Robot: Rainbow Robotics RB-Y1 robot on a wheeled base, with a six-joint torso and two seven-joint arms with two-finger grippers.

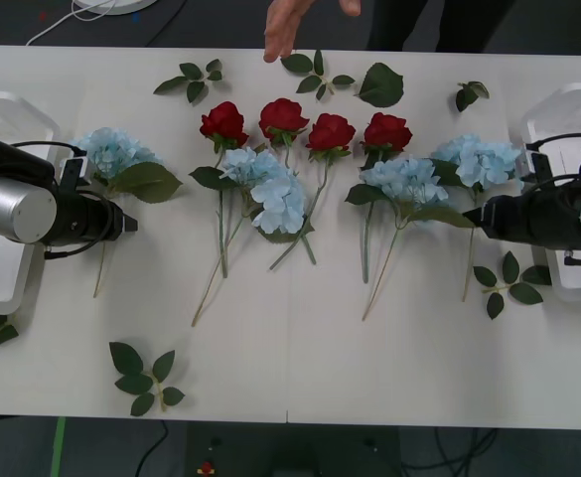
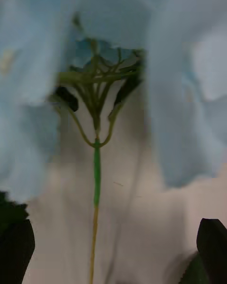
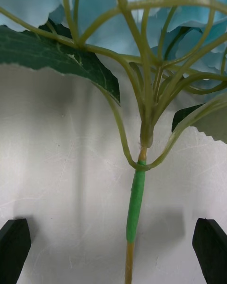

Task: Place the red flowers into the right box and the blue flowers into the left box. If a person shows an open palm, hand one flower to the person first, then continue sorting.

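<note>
With a person's hand [image 1: 288, 25] over the table's far edge, both open grippers, left gripper [image 3: 113, 251] and right gripper [image 2: 113, 251], straddle blue flowers' stems [image 3: 136, 203] beside the roses [image 1: 283, 117], risking ignoring a handover request.

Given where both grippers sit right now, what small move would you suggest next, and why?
Probably close the left gripper on the blue flower's stem: its open fingers straddle that stem. The right gripper is open over another blue flower. A person's hand at the far edge may call for a handover.
</note>
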